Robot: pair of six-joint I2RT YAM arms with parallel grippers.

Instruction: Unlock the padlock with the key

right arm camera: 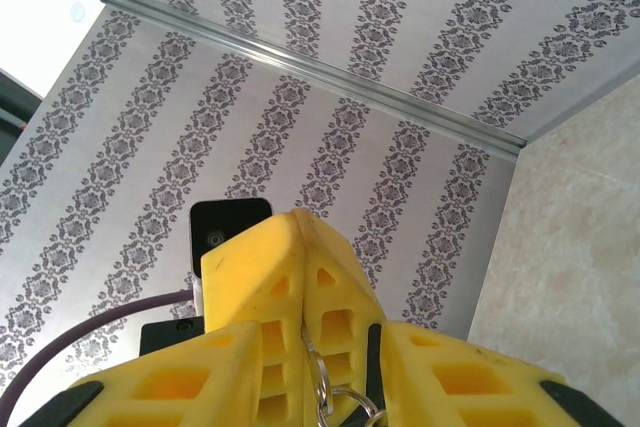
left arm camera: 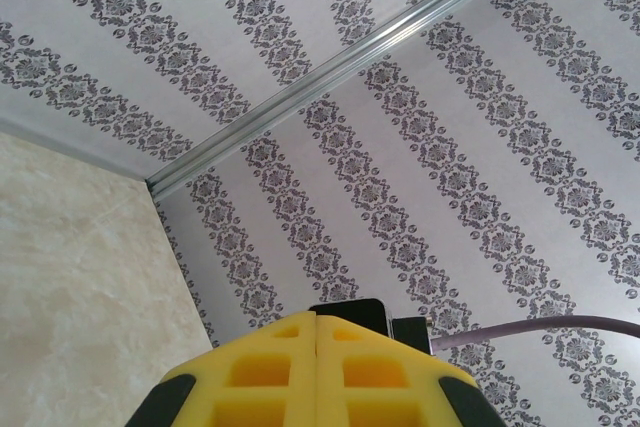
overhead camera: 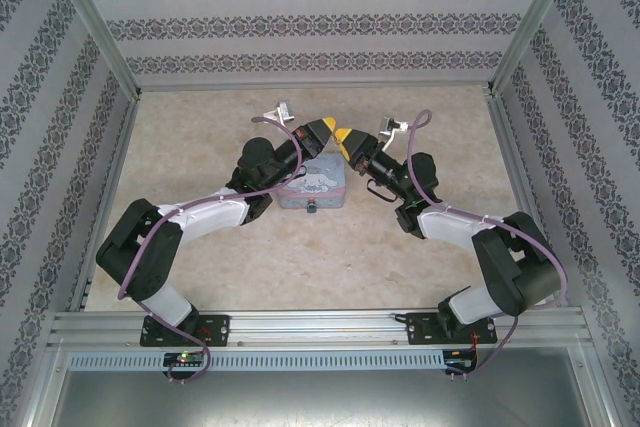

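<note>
My left gripper [overhead camera: 325, 129] is raised above the pale blue cartoon tin [overhead camera: 313, 187], and its yellow fingers [left arm camera: 270, 367] are pressed shut. In the right wrist view those shut fingers [right arm camera: 285, 277] stand as a wedge, and silver key rings [right arm camera: 322, 387] hang out of their seam. The key's blade is hidden in the seam. My right gripper [overhead camera: 345, 137] meets the left one tip to tip. It is open, and its fingers [right arm camera: 470, 377] straddle the left wedge and the rings. A tiny teal speck at the tin's front edge looks like the padlock [overhead camera: 312, 208].
The tin lies on the beige marbled table [overhead camera: 200, 247], midway between both arms. Patterned walls [overhead camera: 320, 27] with metal posts enclose the table on three sides. A metal rail [overhead camera: 320, 325] carrying the arm bases runs along the near edge.
</note>
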